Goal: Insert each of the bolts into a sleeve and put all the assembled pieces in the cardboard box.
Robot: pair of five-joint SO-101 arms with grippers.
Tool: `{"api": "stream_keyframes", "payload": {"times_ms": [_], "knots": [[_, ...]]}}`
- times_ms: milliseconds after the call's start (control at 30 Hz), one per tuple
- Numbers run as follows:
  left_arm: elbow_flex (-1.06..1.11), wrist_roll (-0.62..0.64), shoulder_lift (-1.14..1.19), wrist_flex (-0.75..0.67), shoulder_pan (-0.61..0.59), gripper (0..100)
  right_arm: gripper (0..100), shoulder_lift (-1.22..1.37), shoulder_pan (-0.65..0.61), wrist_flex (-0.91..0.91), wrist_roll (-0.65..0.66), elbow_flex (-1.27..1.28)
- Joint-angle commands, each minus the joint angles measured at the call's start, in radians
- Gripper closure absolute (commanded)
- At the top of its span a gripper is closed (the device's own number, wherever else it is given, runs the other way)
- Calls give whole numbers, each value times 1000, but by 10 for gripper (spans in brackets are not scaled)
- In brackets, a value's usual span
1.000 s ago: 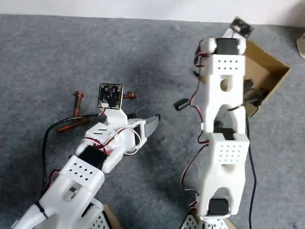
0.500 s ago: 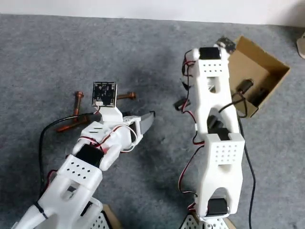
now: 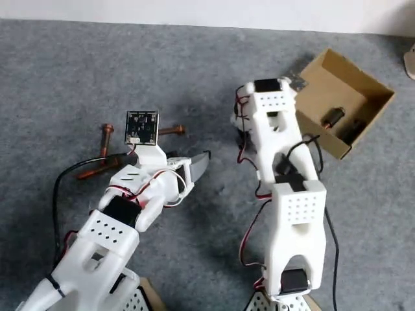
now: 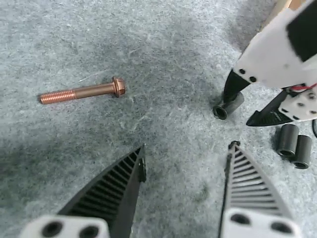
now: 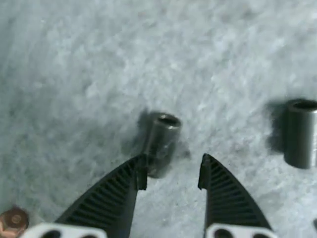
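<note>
- Swung away from the cardboard box (image 3: 360, 83) over the last second, the right arm (image 3: 298, 214) now reaches over open carpet to the left of the box; the left arm (image 3: 117, 233) has barely shifted.
- Grey carpet (image 3: 78, 71) covers the whole work surface.
- The cardboard box sits at the far right and has two dark assembled pieces (image 3: 334, 117) in it.
- The left gripper (image 4: 187, 153) hangs wide apart over bare carpet, holding nothing.
- The right gripper (image 5: 172, 171) is parted fairly narrowly and grips nothing. One fingertip is right against a black sleeve (image 5: 161, 144) lying on the carpet.
- Three copper bolts (image 3: 106, 139) lie loose on the carpet near the left arm, well apart from the box.
- Two more sleeves (image 4: 292, 144) rest side by side near the right gripper.
</note>
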Motion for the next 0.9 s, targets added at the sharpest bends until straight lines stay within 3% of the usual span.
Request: {"api": "stream_keyframes", "payload": {"times_ms": [0, 567, 633, 700, 867], "knots": [[-13, 5, -13, -21, -10, 748, 839, -24, -19, -13, -21, -5], [-59, 8, -13, -12, -15, 748, 844, 165, 12, -42, -18, -16], [-84, 8, -13, 18, -51, 748, 884, 165, 10, -22, -14, -16], [-128, 8, -13, 68, -94, 748, 985, 163, 12, -13, -8, -16], [-266, 8, -13, 230, -200, 748, 995, 162, 21, 28, 51, -19]]}}
